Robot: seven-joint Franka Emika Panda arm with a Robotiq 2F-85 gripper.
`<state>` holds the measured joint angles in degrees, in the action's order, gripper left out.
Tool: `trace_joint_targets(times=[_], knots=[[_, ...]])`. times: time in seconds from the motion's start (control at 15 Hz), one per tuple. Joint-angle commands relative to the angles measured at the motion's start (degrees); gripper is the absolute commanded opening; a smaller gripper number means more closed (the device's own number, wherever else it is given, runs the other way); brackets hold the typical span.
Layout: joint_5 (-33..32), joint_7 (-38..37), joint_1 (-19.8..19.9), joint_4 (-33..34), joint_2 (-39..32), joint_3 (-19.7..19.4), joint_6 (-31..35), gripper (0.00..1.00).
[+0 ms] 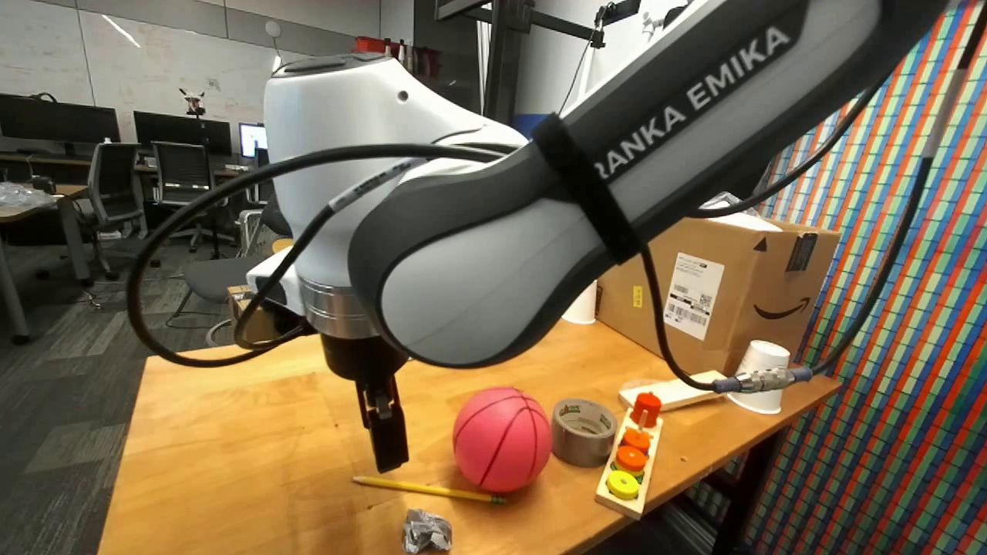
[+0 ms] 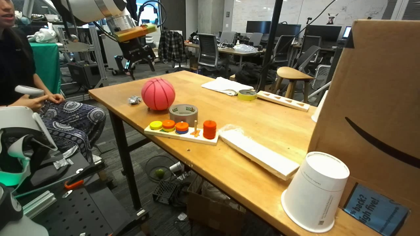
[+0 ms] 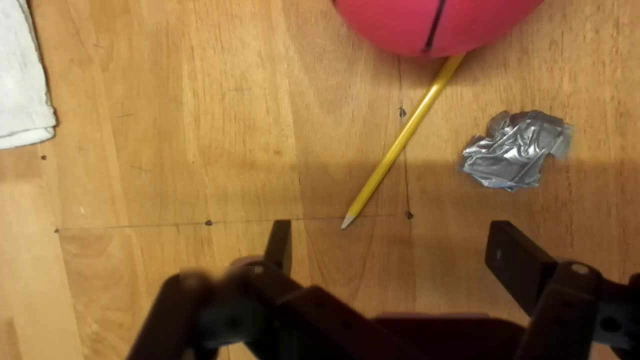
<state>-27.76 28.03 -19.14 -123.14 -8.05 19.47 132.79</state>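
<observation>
The gripper (image 3: 387,230) holds nothing: its fingers (image 3: 279,245) stand wide apart above the wooden table (image 3: 150,190). Taken left to right across the wrist view, a white cloth comes first, then the yellow pencil (image 3: 402,140), its point showing between the fingertips and its shaft slanting ahead and to the right. For a rod this thin, careful handling would mean turning the fingers square across the slant, lowering them level over the bare shaft, and closing softly so that it cannot roll aside. Next, ahead of the fingers, the pink ball (image 3: 400,25) covers the pencil's far end; whether the two touch cannot be told from there. It looks the chief obstacle, since a nudge could set it rolling. A crumpled silver wad (image 3: 517,150) lies ahead of the right-hand finger and might be clipped in a low approach. Farther to the right of the fingers, past the ball in an exterior view, come a roll of tape (image 1: 578,447), a peg toy (image 1: 632,460) with coloured discs, a pale plank (image 1: 671,391) and an upturned paper cup (image 1: 759,378), with a cardboard box (image 1: 736,277) behind.
</observation>
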Motion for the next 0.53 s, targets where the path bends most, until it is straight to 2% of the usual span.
trace_joint_targets(times=[0.0,0.2,0.47], knots=[[0.3,2.2,0.5,0.3,1.1,-0.5,-4.7,1.00],[0.8,3.9,1.1,0.5,1.0,-0.8,-7.2,1.00],[1.0,9.7,1.6,0.8,-0.2,-0.5,-4.6,1.00]])
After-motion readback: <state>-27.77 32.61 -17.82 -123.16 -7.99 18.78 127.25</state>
